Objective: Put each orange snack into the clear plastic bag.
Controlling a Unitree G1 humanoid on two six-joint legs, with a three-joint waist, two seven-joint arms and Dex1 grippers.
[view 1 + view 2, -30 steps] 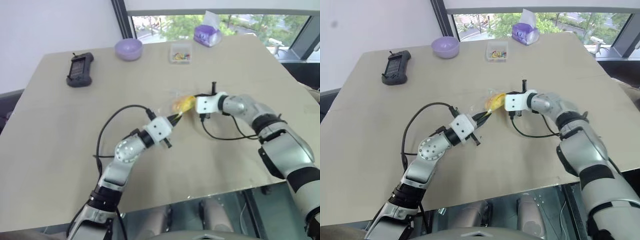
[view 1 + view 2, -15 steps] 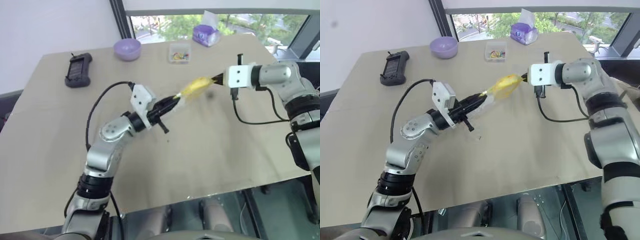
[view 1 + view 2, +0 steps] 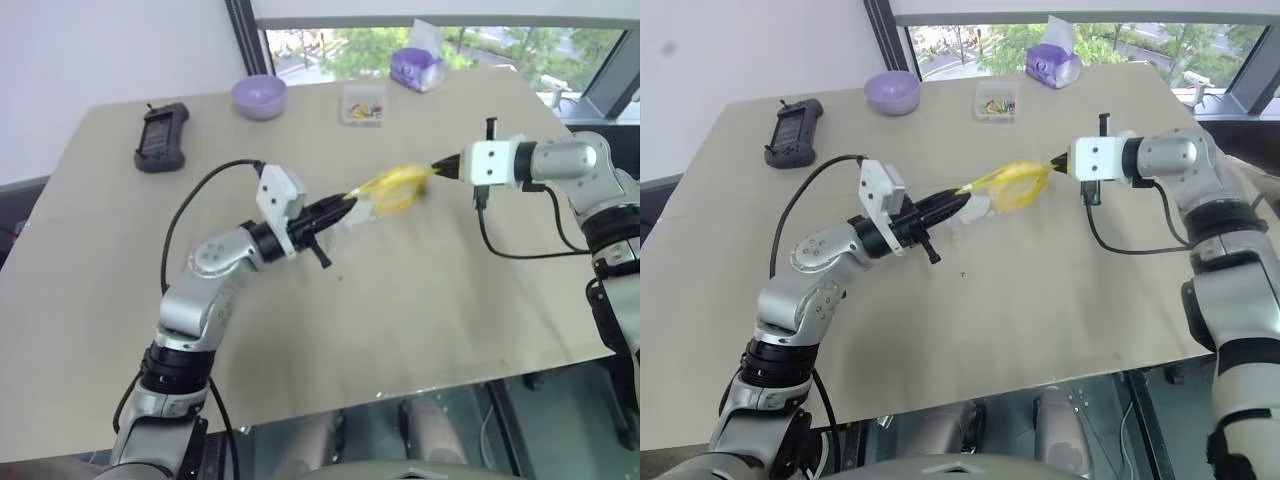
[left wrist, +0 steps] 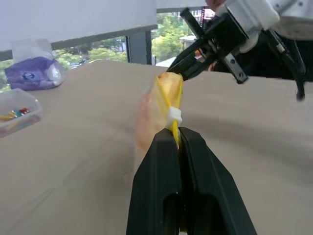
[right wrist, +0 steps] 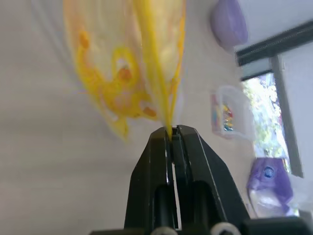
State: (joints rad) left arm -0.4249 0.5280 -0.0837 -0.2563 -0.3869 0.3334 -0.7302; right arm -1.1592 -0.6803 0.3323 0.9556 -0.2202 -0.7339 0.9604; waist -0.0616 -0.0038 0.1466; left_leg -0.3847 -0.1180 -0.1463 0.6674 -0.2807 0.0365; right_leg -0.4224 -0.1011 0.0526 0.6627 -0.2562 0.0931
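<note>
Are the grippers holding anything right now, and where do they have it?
Both hold the clear plastic bag off the table, stretched between them: the left gripper pinches one end of its yellow seal strip, the right gripper the other. An orange snack shows inside.

no readable text or labels anywhere

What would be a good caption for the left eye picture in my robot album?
Two grippers, left and right, hold the bag with the orange snack inside above the table.
</note>
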